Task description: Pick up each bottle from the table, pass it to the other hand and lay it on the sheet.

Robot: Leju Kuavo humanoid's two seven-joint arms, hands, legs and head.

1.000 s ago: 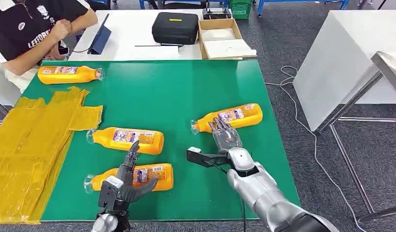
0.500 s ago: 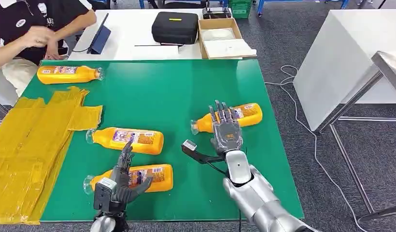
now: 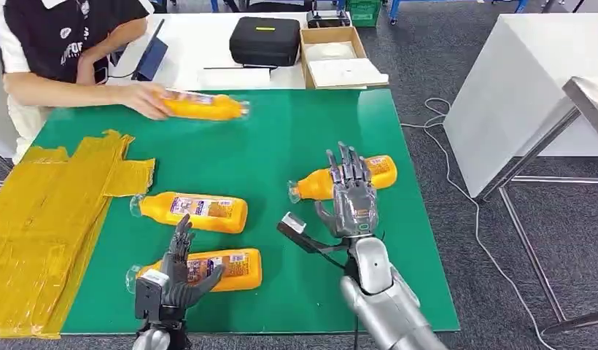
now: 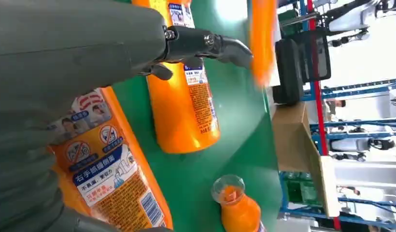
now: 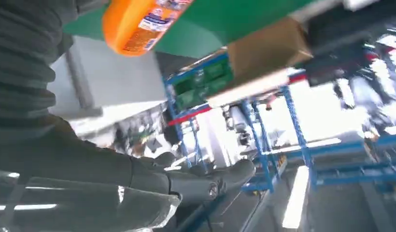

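Observation:
Three orange bottles lie on the green table top (image 3: 267,138): a near one (image 3: 230,266), a middle one (image 3: 201,210) and a right one (image 3: 314,187). My left hand (image 3: 172,275) is open, its fingers spread over the near bottle's neck end without gripping it; the left wrist view shows that bottle (image 4: 109,169) close under the hand (image 4: 65,58) and the middle bottle (image 4: 184,96) beyond. My right hand (image 3: 351,193) is open and raised upright in front of the right bottle (image 5: 138,21). The crumpled yellow sheet (image 3: 48,219) covers the table's left side.
A person at the far left holds a fourth orange bottle (image 3: 203,107) just above the table's far edge. Behind the table stand a black case (image 3: 265,40) and a cardboard box (image 3: 340,58). A white table (image 3: 529,80) stands at the right.
The person has picked up the far-left bottle and carried it rightward. My right hand has risen upright over the right bottle. My left hand has drawn back slightly.

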